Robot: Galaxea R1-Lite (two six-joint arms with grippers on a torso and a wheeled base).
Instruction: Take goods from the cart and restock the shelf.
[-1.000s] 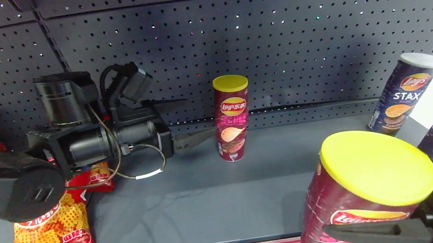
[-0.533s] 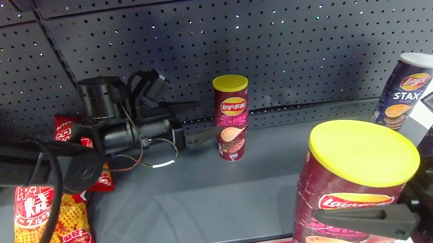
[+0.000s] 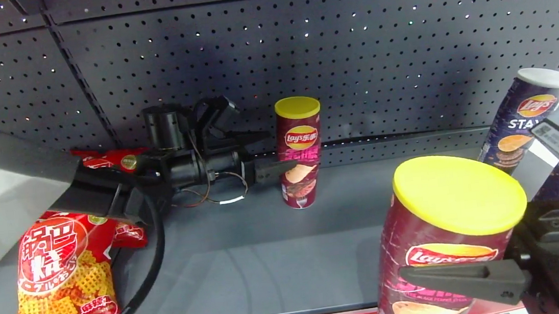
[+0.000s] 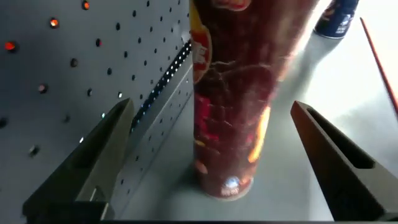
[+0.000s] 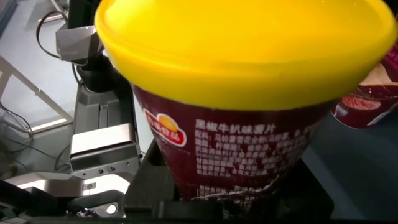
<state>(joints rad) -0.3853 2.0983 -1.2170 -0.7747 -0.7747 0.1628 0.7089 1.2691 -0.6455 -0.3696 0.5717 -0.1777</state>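
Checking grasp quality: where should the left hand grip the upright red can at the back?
Mid-body of the red can, sideways from the robot's left: it stands upright by the pegboard, and the open left hand is nearing it.

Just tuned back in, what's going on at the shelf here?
The left gripper is moving open toward a yellow-lidded maroon chip can standing at the back of the shelf, not touching. The right gripper is shut on a second maroon can, held at the shelf's front right, not yet placed.
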